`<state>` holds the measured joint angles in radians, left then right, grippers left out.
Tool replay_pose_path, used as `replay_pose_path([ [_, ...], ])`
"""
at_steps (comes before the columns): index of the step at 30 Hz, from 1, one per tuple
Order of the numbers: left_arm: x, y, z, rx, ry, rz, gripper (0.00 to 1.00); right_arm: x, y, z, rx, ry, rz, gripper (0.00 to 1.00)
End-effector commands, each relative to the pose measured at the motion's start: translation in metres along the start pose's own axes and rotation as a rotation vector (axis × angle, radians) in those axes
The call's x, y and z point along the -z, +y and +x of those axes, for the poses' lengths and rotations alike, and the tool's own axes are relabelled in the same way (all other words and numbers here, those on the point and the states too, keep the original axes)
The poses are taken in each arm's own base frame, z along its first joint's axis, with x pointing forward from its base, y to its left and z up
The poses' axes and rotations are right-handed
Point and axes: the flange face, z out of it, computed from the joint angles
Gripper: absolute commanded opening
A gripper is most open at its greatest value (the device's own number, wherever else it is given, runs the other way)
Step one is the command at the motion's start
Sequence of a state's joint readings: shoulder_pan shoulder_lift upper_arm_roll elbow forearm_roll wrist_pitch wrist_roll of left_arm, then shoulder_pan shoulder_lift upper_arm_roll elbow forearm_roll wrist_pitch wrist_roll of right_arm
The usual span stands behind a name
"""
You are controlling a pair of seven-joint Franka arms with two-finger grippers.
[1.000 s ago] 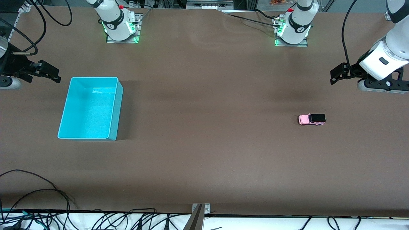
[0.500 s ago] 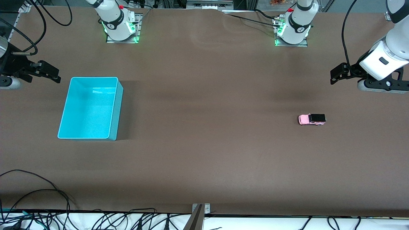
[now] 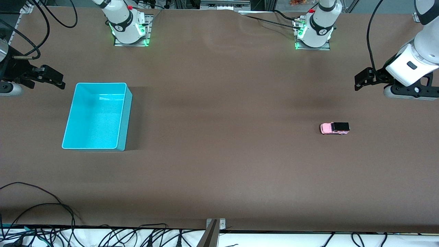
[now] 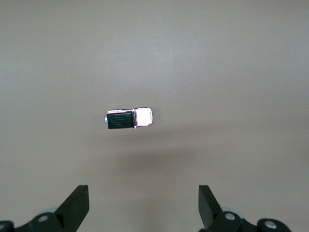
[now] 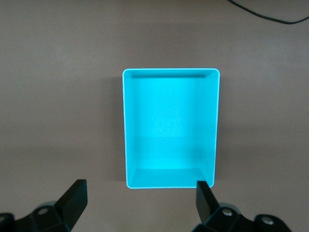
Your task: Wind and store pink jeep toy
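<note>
The left end effector (image 3: 358, 82) hangs in the air over the left arm's end of the worktop (image 3: 219, 164), its two black fingers (image 4: 77, 205) spread wide with nothing between them. In its wrist view the fingers are flat, wedge-shaped blades of matte black, tapering upward from rounded knuckles. The right end effector (image 3: 60, 81) waits over the right arm's end of the worktop, likewise released, its dark angular fingers (image 5: 75, 198) parted and bare.

The pink jeep toy (image 3: 335, 128) sits upright on its dark wheels on the worktop toward the left arm's end, well apart from both end effectors. It is a small boxy car with a glossy light pink body and bonnet and a flat black roof over the rear half (image 4: 129, 119).

The cyan bin (image 3: 125, 116) stands toward the right arm's end, well apart from the toy. It is a rectangular plastic tub with rounded corners, a thin pale rim, smooth slightly sloping walls and a finely grained floor (image 5: 215, 125).

The worktop is a dull, even brown sheet with a faintly fibrous, matte surface.
</note>
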<state>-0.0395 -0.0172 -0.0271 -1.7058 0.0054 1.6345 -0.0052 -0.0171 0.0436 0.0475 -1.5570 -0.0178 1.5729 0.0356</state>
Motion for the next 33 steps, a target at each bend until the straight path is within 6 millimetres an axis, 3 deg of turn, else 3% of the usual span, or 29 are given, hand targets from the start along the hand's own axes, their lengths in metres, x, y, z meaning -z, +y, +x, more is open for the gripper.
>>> replay_pose_path([
  [1,0.005,-0.001,0.0,-0.021,0.002,-0.012,1.0,0.006,0.002,0.003,-0.009,0.009,-0.004,1.0],
  [24,0.005,-0.002,-0.004,-0.03,-0.038,-0.014,1.0,0.006,0.002,0.003,-0.01,0.009,-0.004,1.0],
  [33,-0.003,-0.006,0.0,-0.185,-0.049,-0.015,1.0,0.006,0.002,0.003,-0.01,0.009,-0.004,1.0],
])
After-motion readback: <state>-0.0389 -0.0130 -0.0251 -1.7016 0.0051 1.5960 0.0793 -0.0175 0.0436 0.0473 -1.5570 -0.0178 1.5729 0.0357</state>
